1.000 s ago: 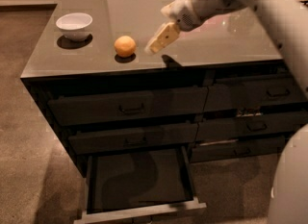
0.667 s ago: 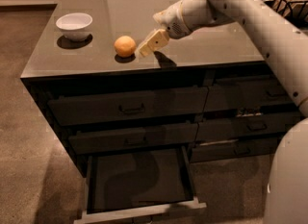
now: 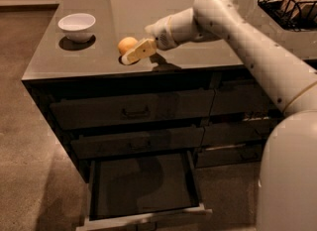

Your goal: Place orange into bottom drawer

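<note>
The bottom drawer is found pulled fully open, nearest the camera and well below the orange; its dark flat interior holds nothing. Two closed drawers with bar handles are stacked between it and the orange. The orange is seated on the surface, near the front edge. The gripper is positioned just in front of the orange and slightly to its right, angled down toward the surface, its tan tip overlapping the fruit's lower edge. The gripper is open, and whether contact with the orange is made cannot be told. The white arm is extended from the right of the orange. A white bowl is noted left of the orange and beyond it, well apart. A wire basket is recorded far right of the orange, at the back.
</note>
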`<action>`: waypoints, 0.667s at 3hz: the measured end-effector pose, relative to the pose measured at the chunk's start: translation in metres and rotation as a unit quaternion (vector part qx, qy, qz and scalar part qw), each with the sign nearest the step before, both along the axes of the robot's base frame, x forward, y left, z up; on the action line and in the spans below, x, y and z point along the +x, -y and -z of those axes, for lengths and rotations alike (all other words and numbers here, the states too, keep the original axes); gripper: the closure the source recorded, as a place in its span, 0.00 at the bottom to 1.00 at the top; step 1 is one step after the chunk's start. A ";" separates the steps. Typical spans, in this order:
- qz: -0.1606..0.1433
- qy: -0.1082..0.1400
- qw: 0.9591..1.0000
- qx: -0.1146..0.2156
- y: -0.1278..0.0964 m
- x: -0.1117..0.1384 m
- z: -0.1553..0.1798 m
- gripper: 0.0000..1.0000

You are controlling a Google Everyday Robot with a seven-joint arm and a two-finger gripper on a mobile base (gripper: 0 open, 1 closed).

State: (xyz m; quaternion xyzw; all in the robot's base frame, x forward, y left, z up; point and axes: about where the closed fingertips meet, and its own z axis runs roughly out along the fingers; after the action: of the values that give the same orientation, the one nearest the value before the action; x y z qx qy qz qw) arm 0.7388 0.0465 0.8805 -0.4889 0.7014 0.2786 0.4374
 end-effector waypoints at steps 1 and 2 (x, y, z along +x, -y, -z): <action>-0.003 -0.021 1.000 0.016 -0.019 0.002 0.015 0.18; -0.002 -0.036 0.998 0.044 -0.031 0.004 0.023 0.42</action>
State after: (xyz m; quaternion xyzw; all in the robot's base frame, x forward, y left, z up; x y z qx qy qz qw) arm 0.7428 0.0775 0.8570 -0.4603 0.7029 0.3272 0.4325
